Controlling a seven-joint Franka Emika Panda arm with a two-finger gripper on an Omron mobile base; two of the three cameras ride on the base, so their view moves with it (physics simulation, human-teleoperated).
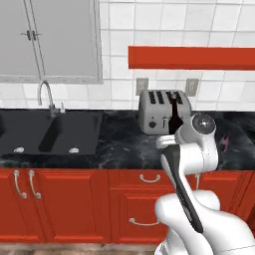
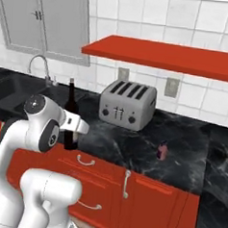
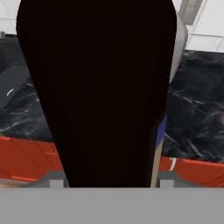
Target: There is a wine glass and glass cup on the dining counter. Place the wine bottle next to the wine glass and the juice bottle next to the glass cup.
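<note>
The tall, almost black glass wine bottle (image 2: 70, 114) was held upright in the air just in front of the edge of the black white-veined marble surface (image 2: 128, 146), above the red drawer fronts (image 2: 144, 195). Its dark body crowded the hand view (image 3: 98, 87), sitting between the two fingertips. The hand (image 2: 75, 125) was closed around the bottle's lower body, with the white arm reaching in from the front. In the left base view the bottle (image 1: 174, 115) rose just behind the arm's wrist, in front of the silver four-slot toaster (image 1: 163, 111). The small purplish-pink juice bottle (image 2: 162, 150) stood well apart to the right. A black sink (image 1: 50, 132) with a curved faucet (image 1: 47, 97) lay to the left.
</note>
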